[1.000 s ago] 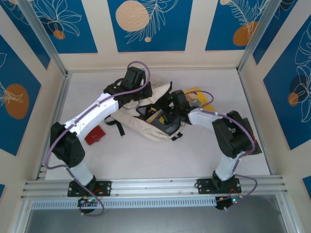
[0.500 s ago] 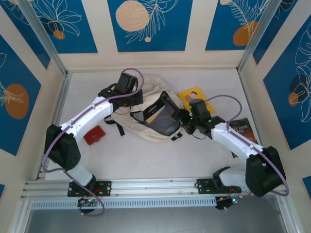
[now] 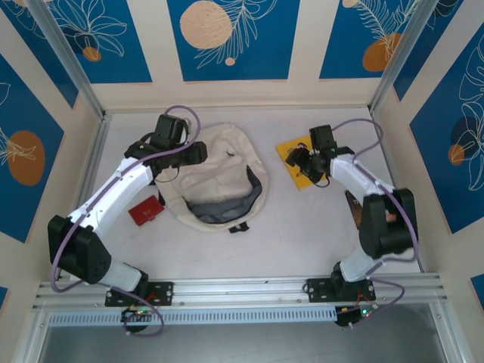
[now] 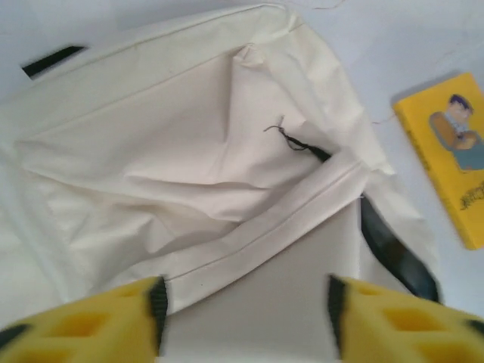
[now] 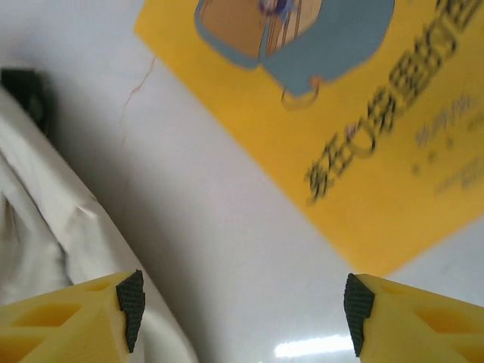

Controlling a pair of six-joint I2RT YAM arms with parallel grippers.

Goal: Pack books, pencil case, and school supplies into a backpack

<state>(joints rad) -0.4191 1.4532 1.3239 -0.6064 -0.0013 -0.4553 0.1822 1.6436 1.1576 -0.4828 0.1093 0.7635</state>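
Observation:
The cream backpack (image 3: 215, 162) lies flat mid-table, its dark grey mouth (image 3: 224, 206) facing the near edge. My left gripper (image 3: 195, 153) hovers open over its left top; in the left wrist view the fingers (image 4: 246, 310) stand apart above the cream fabric (image 4: 174, 166), holding nothing. A yellow book (image 3: 308, 168) lies right of the bag. My right gripper (image 3: 300, 160) is open above that book's left edge, with the yellow cover (image 5: 340, 113) ahead of the empty gripper (image 5: 242, 302). A red pencil case (image 3: 146, 210) rests left of the bag.
A dark book (image 3: 351, 206) lies partly hidden under my right forearm. A black strap end (image 4: 51, 60) pokes out at the bag's near side. The yellow book (image 4: 454, 162) and the bag's edge (image 5: 45, 219) are close together. Walls close in the table on three sides.
My left gripper has opened, let go of the backpack and pulled back left; the bag has settled flatter. My right arm swung away from the bag's mouth to the yellow book.

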